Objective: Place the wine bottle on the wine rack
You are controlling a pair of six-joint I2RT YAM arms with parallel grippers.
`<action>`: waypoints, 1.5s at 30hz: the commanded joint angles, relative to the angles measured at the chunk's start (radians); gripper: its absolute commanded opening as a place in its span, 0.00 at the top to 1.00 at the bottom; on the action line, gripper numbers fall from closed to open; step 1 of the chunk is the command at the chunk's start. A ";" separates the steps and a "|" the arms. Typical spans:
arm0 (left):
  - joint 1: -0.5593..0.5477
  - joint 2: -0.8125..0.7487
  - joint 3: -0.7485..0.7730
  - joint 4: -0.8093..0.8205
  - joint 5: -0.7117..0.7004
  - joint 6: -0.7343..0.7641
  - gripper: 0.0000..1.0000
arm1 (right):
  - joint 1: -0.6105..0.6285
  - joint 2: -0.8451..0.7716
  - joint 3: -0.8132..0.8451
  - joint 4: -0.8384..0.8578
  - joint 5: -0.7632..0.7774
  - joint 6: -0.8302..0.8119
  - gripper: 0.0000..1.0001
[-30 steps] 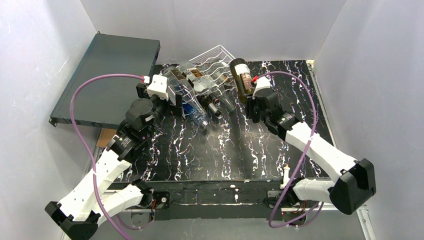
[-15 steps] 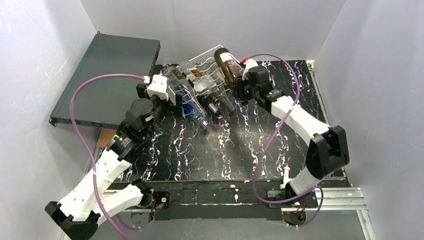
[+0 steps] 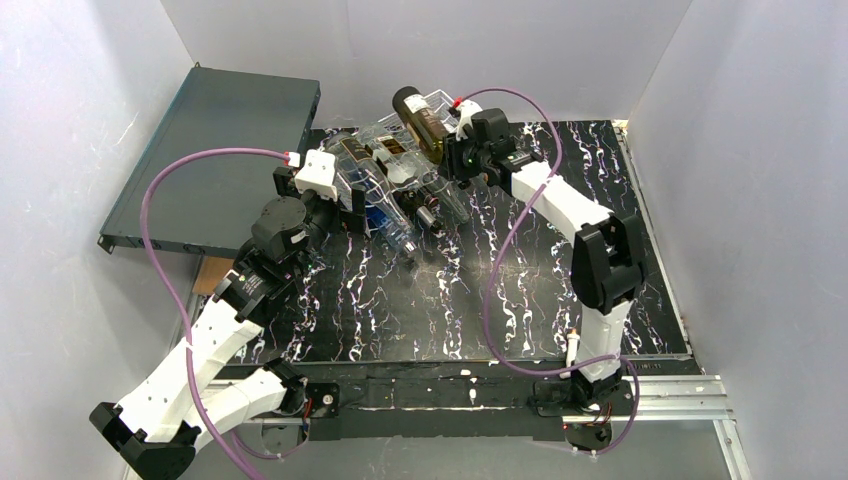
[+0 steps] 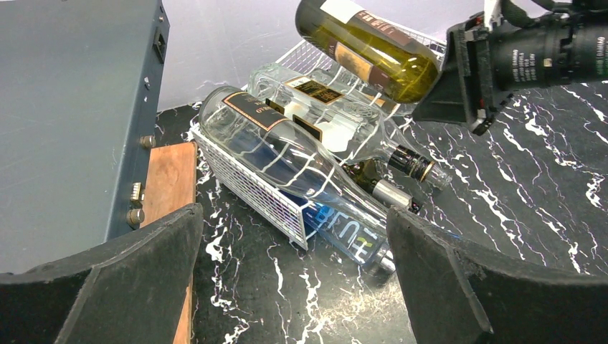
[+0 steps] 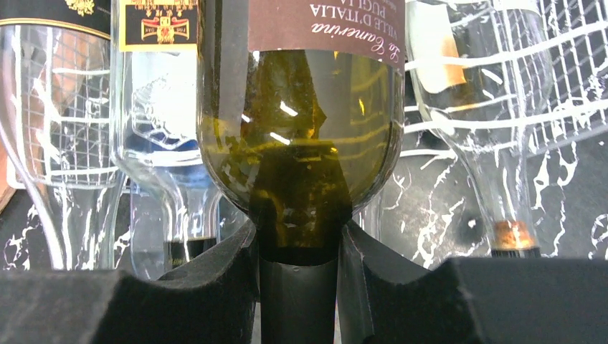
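Left gripper point(image 4: 294, 217) gapes wide, holding nothing, facing the rack point(image 4: 252, 190) (white wire grid, sitting askew on the black marbled table point(image 4: 545, 179)). Clear bottles point(image 4: 283, 150) of smooth glass lie in it, necks outward. The wine bottle point(image 3: 425, 125), olive-green glass with a brown label, hangs tilted over the rack's top; contact unclear. Right gripper point(image 5: 297, 251) is clamped tight on its neck.
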 commanded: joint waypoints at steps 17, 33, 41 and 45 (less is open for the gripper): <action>-0.004 -0.017 0.016 0.003 -0.018 0.004 0.01 | -0.009 0.121 0.221 0.046 -0.141 -0.032 0.99; -0.004 -0.013 0.016 0.001 -0.013 0.002 0.01 | -0.009 0.200 0.322 -0.054 -0.141 -0.073 0.71; -0.004 -0.013 0.017 0.000 -0.011 -0.001 0.01 | -0.009 0.209 0.343 -0.096 -0.122 -0.076 0.47; -0.004 -0.013 0.018 0.000 -0.011 0.000 0.01 | -0.009 0.204 0.335 -0.102 -0.114 -0.076 0.42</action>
